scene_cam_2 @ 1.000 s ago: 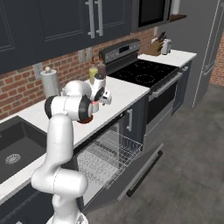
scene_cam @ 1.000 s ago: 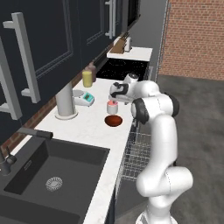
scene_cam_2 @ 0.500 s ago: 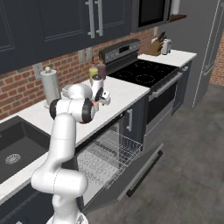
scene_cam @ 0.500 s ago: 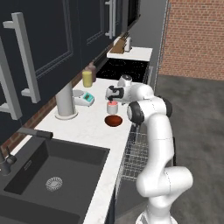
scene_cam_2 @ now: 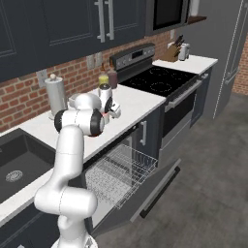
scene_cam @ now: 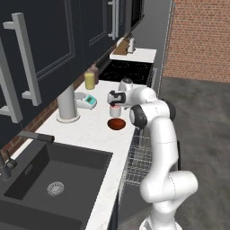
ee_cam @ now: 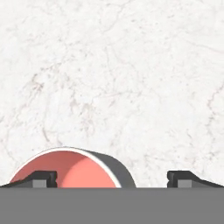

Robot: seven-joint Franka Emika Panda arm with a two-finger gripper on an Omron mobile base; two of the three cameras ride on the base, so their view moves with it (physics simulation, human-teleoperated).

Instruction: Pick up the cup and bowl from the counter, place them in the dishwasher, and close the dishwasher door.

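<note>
A: Two dark fingertips (ee_cam: 43, 178) sit at the bottom of the hand view, spread wide apart with the cup's rim partly between them.

B: So the hand (ee_cam: 113, 178) is fully open and has hold of nothing?

A: Yes. It points straight down over the cup (ee_cam: 74, 169), whose pink inside shows just beside the left fingertip, with the cup's rim reaching partway into the gap.

B: Where is the cup in the room?

A: On the white marbled worktop (scene_cam: 90, 130), directly under the hand (scene_cam: 115, 102) in the left base view. The cup (scene_cam: 115, 111) stands upright, and the dark red-brown bowl (scene_cam: 117, 124) lies just in front of it, nearer the worktop's edge.

B: And the dishwasher?

A: Below that edge. In the right base view the dishwasher door (scene_cam_2: 145, 193) hangs open and its wire rack (scene_cam_2: 121, 172) is pulled out, with no dishes that I can make out.

B: Anything else nearby?

A: A tall grey cylinder (scene_cam: 67, 104), a yellow jar (scene_cam: 90, 80) by the brick wall, a black sink (scene_cam: 49, 177) to the left, and a stove (scene_cam_2: 157, 80) to the right.
</note>
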